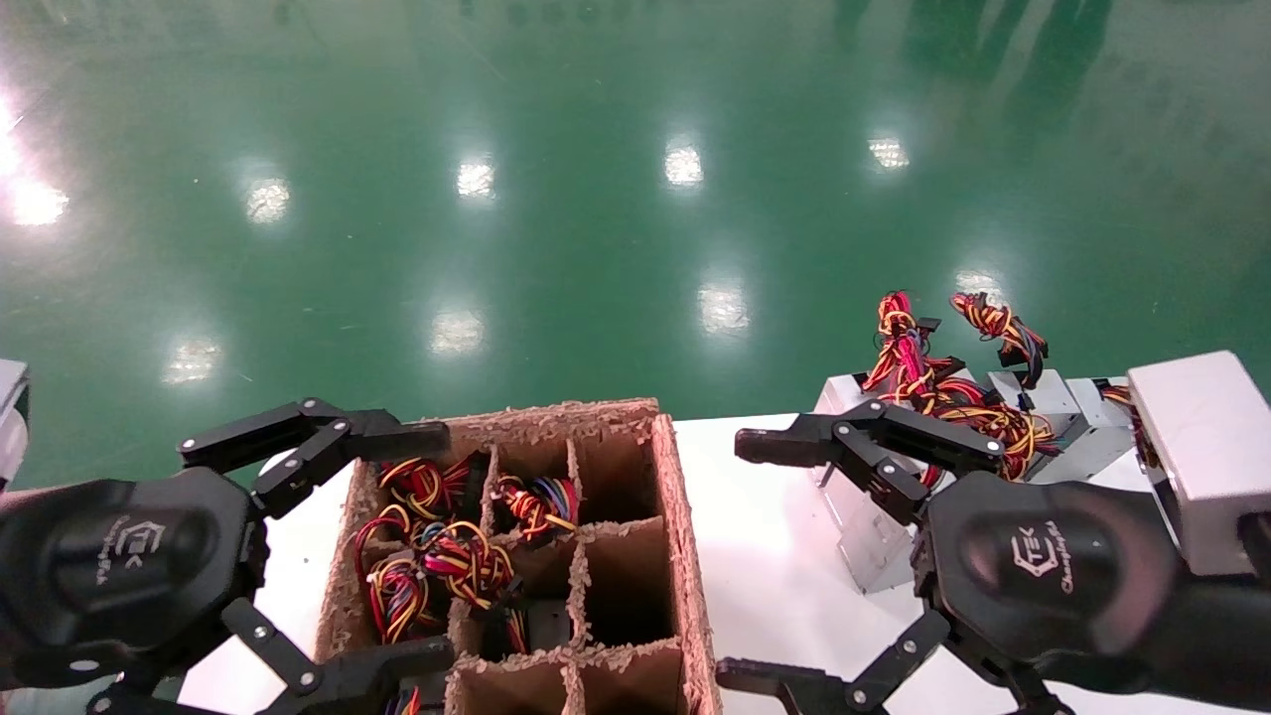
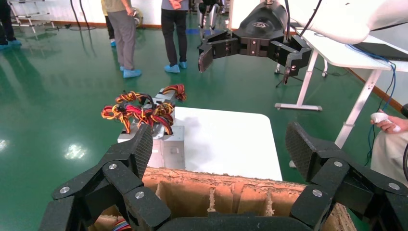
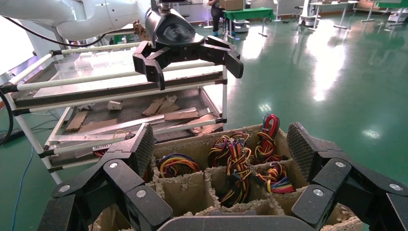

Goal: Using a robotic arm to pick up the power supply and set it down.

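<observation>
Power supplies, shown mostly by their red, yellow and black wire bundles (image 1: 437,556), stand in the left cells of a divided cardboard box (image 1: 685,516). More silver power supplies (image 1: 869,526) with tangled wires sit in a group on the white table (image 1: 775,586) to the box's right. My left gripper (image 1: 437,546) hovers open over the box's left side, holding nothing. Open and empty too, my right gripper (image 1: 740,561) hangs over the table between the box and the silver group. The right wrist view looks into the cells (image 3: 235,159); the left wrist view shows the silver group (image 2: 166,147).
The box's right-hand cells (image 1: 616,576) hold nothing. Green floor lies beyond the table's far edge. A rack with cardboard scraps (image 3: 144,110) stands past the box on my left side. People (image 2: 122,33) stand far off, and a white desk (image 2: 337,53) is beyond the table.
</observation>
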